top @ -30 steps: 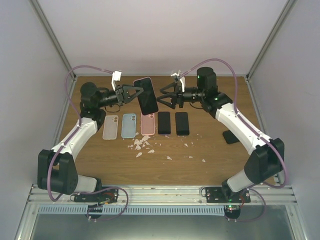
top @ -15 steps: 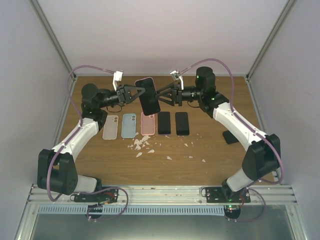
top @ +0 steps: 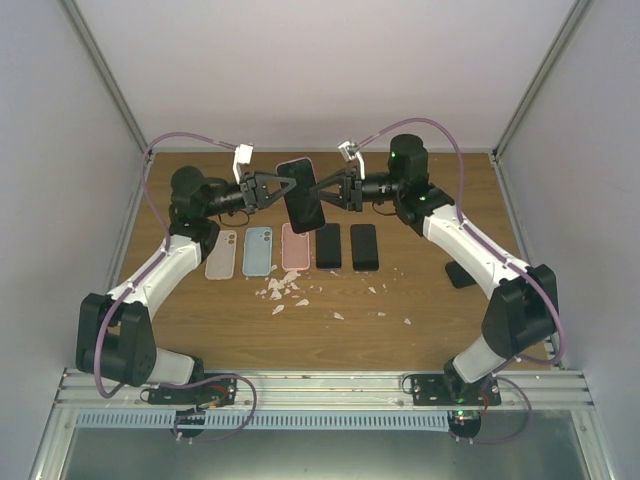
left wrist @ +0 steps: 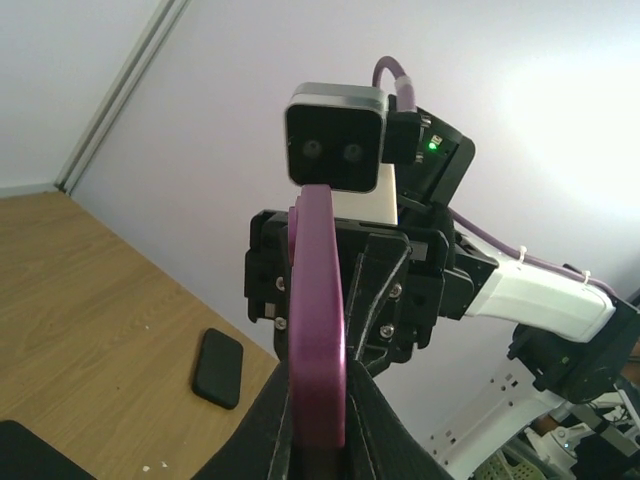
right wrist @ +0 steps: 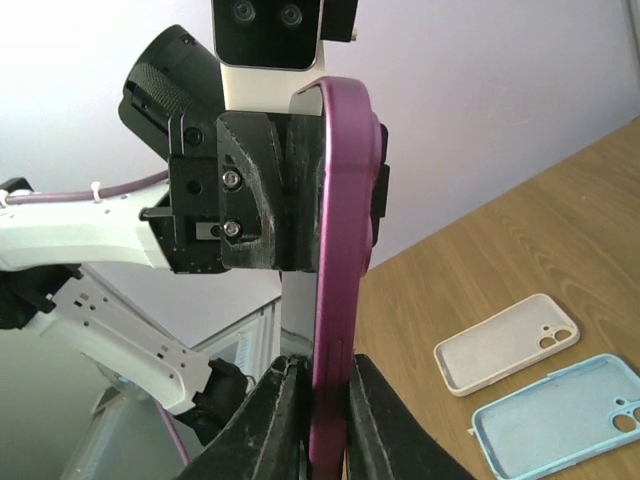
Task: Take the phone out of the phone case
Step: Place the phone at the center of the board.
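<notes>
Brown wood makes up the tabletop (top: 420, 310), and close to me some little pale bits (top: 283, 290) lie spread on it. Off to the right, a small flat black thing (top: 461, 273) lies by itself. Just behind the bits is a row of five things lying flat, side by side: a whitish case (top: 221, 253), a blue case (top: 259, 250), a pink case (top: 295, 248), a black phone (top: 328, 245) and another black phone (top: 364, 247).

Behind the row and up in the air, the two arms meet in the middle. Between them is the phone (top: 304, 202), with its dark screen showing. It sits inside the purple-pink phone case (top: 296, 163). It is tilted, with its top end leaning to the left. The left hand (top: 286, 190) is closed tight on the left edge of the phone case. The right hand (top: 324, 192) comes from the other side. Its two fingers (right wrist: 283, 410) are pressed right against the other edge, one on each face. Both hands hold the phone case well above the tabletop. Farthest away is the plain pale back wall (top: 320, 80).
</notes>
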